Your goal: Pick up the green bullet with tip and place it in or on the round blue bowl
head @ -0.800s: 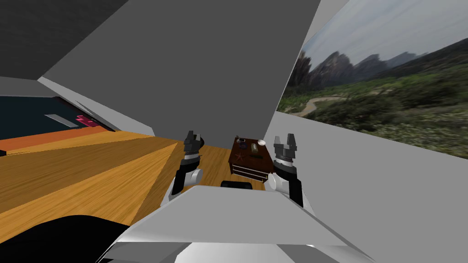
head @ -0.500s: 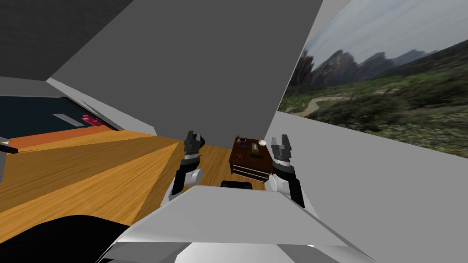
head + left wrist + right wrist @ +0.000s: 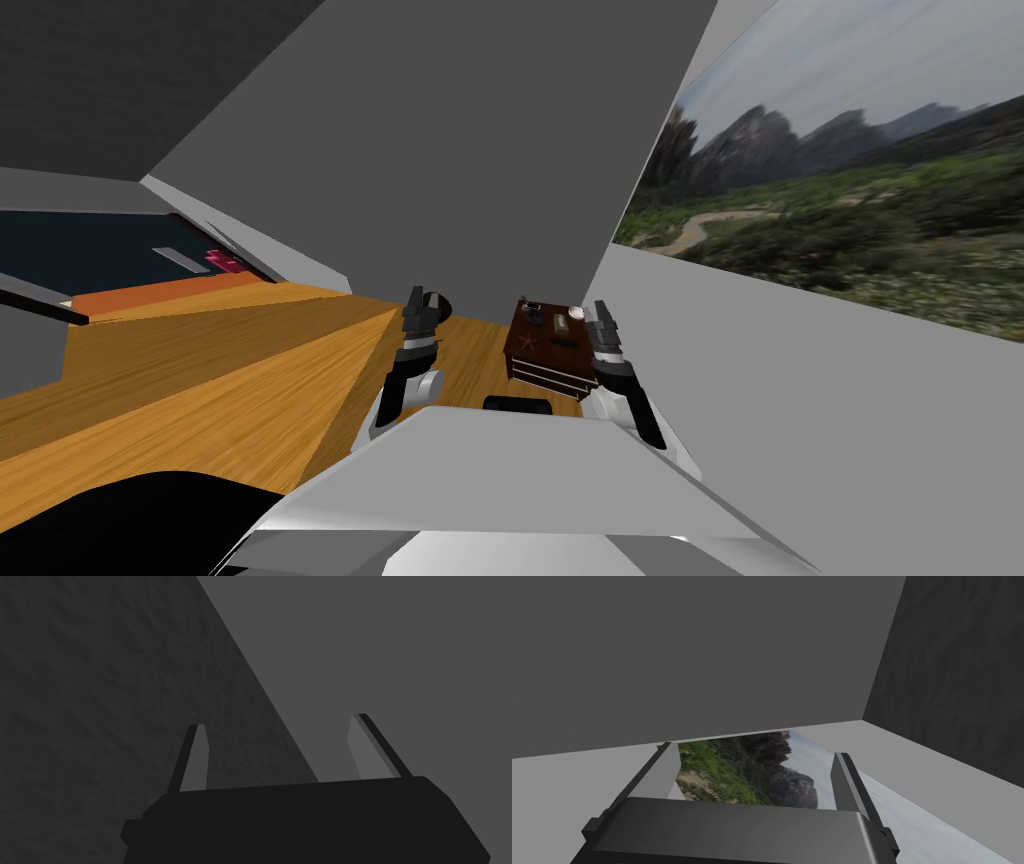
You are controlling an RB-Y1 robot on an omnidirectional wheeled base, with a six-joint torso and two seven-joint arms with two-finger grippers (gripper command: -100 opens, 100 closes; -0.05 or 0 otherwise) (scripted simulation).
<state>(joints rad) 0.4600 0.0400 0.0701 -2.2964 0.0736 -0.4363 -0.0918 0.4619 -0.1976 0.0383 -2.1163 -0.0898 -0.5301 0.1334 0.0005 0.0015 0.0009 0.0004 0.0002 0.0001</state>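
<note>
**bullet on the low table ahead, right arm the nearer**

a low brown table (image 3: 545,377) with drawers stood on the wooden floor (image 3: 200,380) just ahead of me, close to the right-hand wall. several small things lay on its top. what i took for the green bullet (image 3: 559,322) was a small pale greenish piece near the middle of the top, toward the far side. it was too small to tell its long axis or which way its tip pointed. a pale round thing (image 3: 575,313) sat just beside it at the far right corner, and a star-shaped piece (image 3: 524,342) lay nearer and to the left. i could not tell which of the things was the round blue bowl.

the right gripper (image 3: 600,315) hung just beside the table's right edge. its fingers were spread wide with nothing between them, as its wrist view (image 3: 754,751) showed. the left gripper (image 3: 418,300) stood well to the left of the table over the floor, its fingers (image 3: 195,756) likewise wide and empty.

the bullet lay just left of the right gripper and lower, so i judged the right arm the better placed. both hands pointed up at the walls rather than down. the coming reach would therefore need that wrist tipped down toward the tabletop first.
</note>
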